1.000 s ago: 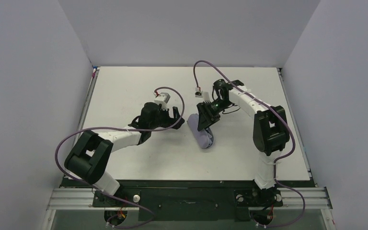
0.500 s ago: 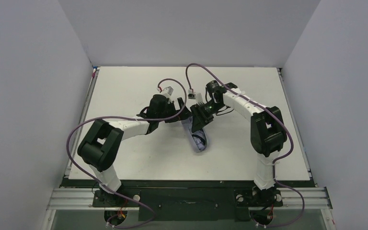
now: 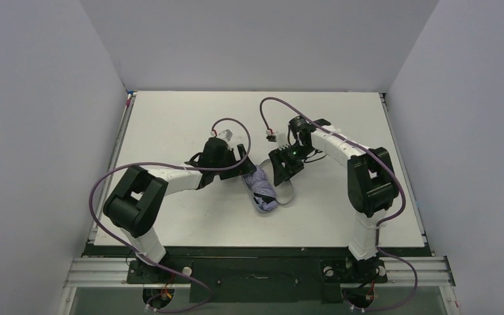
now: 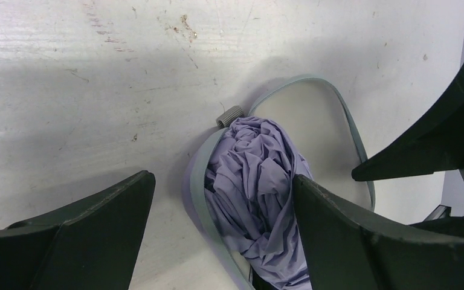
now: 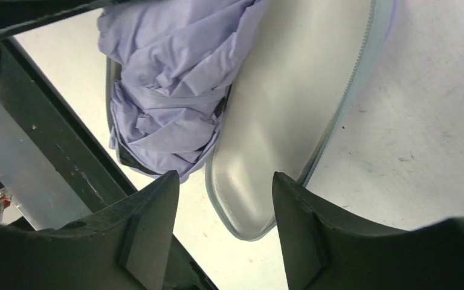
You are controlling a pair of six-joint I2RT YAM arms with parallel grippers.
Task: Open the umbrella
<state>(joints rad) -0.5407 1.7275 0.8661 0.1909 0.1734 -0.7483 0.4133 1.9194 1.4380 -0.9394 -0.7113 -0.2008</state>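
The umbrella (image 3: 261,188) lies folded on the table as a crumpled pale lavender bundle, with a little black showing at its near end. It rests in an unzipped pale case whose flap (image 5: 290,103) lies open beside it. My left gripper (image 3: 241,165) is open. In the left wrist view (image 4: 223,176) its fingers straddle the bundle (image 4: 257,175), with the right finger (image 4: 338,229) against the fabric. My right gripper (image 3: 282,172) is open and empty. In the right wrist view (image 5: 223,176) it hangs over the case flap, with the bundle (image 5: 169,78) to its left.
The case's zip edge (image 4: 344,121) loops out over the white table (image 3: 170,118), and its grey zip pull (image 4: 229,115) lies at the far end. Grey walls stand on three sides. The right arm's fingers show at the right of the left wrist view (image 4: 435,139).
The bundle has shifted left and towards the near edge and now looks more rumpled, with the case flap lying open. My right gripper has drawn back to the right; my left gripper has closed in on the bundle.
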